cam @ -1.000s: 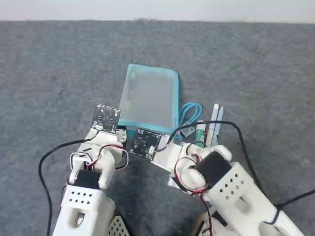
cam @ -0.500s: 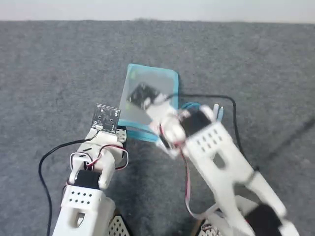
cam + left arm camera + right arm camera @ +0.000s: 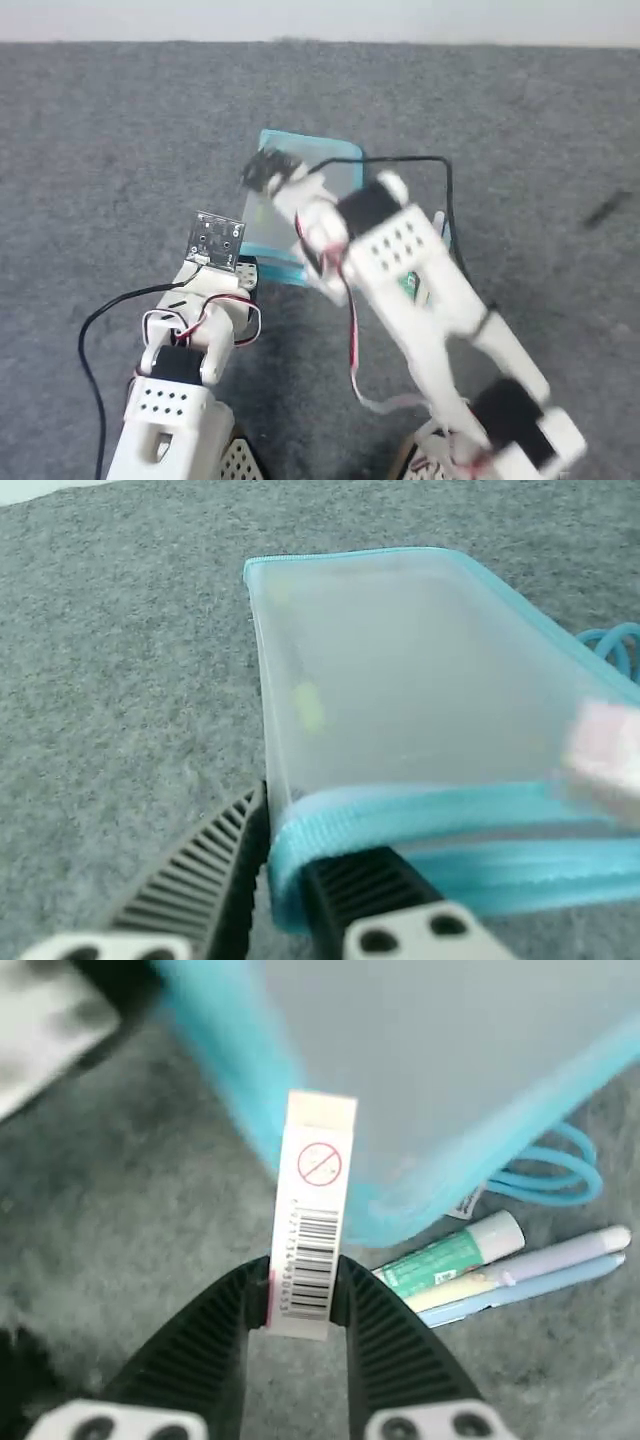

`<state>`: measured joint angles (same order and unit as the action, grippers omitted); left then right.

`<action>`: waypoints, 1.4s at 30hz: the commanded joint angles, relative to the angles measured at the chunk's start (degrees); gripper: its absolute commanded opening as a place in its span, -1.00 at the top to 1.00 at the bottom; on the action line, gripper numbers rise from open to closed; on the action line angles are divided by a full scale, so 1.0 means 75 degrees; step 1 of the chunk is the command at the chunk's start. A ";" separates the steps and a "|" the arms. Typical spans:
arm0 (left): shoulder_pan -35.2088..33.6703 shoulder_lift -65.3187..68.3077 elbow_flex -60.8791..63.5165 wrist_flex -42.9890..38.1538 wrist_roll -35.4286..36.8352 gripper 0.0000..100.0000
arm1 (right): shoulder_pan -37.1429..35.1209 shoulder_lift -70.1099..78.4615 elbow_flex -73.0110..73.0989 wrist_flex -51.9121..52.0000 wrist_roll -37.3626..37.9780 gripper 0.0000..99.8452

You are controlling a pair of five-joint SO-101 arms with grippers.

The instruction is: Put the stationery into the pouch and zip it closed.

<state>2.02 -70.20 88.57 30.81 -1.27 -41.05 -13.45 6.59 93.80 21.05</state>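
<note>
A translucent pouch (image 3: 325,160) with a teal zip edge lies flat on the grey table. My left gripper (image 3: 285,865) is shut on the pouch's (image 3: 400,680) near corner, at the teal edge. My right gripper (image 3: 303,1280) is shut on a white eraser (image 3: 308,1230) in a barcode sleeve, held upright above the pouch's (image 3: 450,1050) edge. In the high view the right gripper (image 3: 264,172) hangs at the pouch's near right edge, and the left gripper (image 3: 252,270) sits at the near left corner. A green glue stick (image 3: 450,1257) and two pens (image 3: 530,1270) lie beside the pouch.
A coiled blue cord (image 3: 548,1172) lies by the pouch next to the glue stick. The right arm (image 3: 410,270) stretches across the pouch and covers most of the loose stationery. Grey carpet-like table (image 3: 120,130) spreads open to the left and far side.
The right arm has swung from in front of the pouch forward to its near right edge. The left arm has kept still at the corner.
</note>
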 commanded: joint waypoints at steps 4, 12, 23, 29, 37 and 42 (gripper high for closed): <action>0.0047 -0.0035 -0.0217 -0.0469 0.0129 0.98 | -0.0369 -0.2139 0.2614 -0.0815 0.0211 0.99; 0.0387 -0.0035 -0.0217 -0.0469 0.0094 0.98 | -0.0053 -0.1436 0.2731 -0.1846 -0.0504 0.99; 0.0832 -0.0035 -0.0170 -0.0375 -0.0328 0.98 | 0.1424 0.1178 -0.0527 -0.1424 -0.1641 0.99; 0.0832 -0.0035 -0.0170 -0.0375 -0.0328 0.98 | 0.1272 0.2385 -0.2602 -0.0709 -0.2145 0.98; 0.0832 -0.0035 -0.0170 -0.0399 -0.0328 0.98 | 0.0686 0.2960 -0.3388 -0.0147 -0.1911 0.53; 0.0821 -0.0023 -0.0170 -0.0410 -0.0340 0.98 | 0.0733 0.2960 -0.3388 -0.0076 -0.1782 0.51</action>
<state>7.12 -70.20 88.48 28.88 -2.77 -35.69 9.85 -14.86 92.92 6.02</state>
